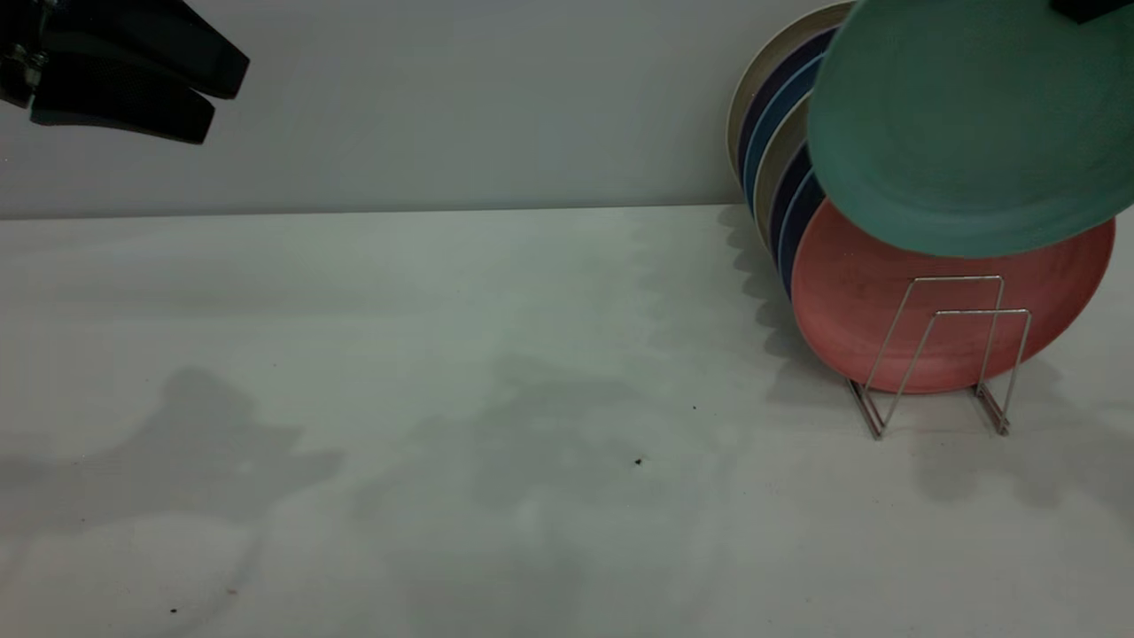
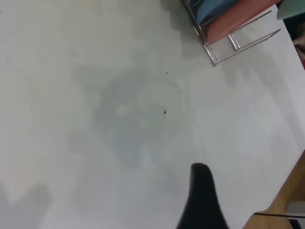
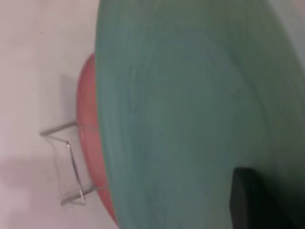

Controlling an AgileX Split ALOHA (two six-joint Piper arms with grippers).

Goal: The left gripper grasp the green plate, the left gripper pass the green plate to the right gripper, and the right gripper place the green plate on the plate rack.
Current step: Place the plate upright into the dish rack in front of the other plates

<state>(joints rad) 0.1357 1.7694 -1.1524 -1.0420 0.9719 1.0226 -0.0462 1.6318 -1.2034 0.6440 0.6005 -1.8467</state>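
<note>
The green plate (image 1: 966, 133) hangs tilted in the air at the far right, above and in front of the plates in the plate rack (image 1: 939, 354). My right gripper (image 1: 1085, 7) is shut on the green plate at its upper rim. Only one black finger (image 3: 257, 200) shows against the plate's face (image 3: 181, 114) in the right wrist view. My left gripper (image 1: 221, 93) is high at the far left, open and empty. One of its fingers (image 2: 202, 200) shows over bare table in the left wrist view.
A salmon-pink plate (image 1: 886, 301) stands at the front of the rack, with dark blue and cream plates (image 1: 788, 204) behind it. The rack's front wire loops (image 1: 974, 341) stand free. The table's wooden edge (image 2: 286, 191) shows in the left wrist view.
</note>
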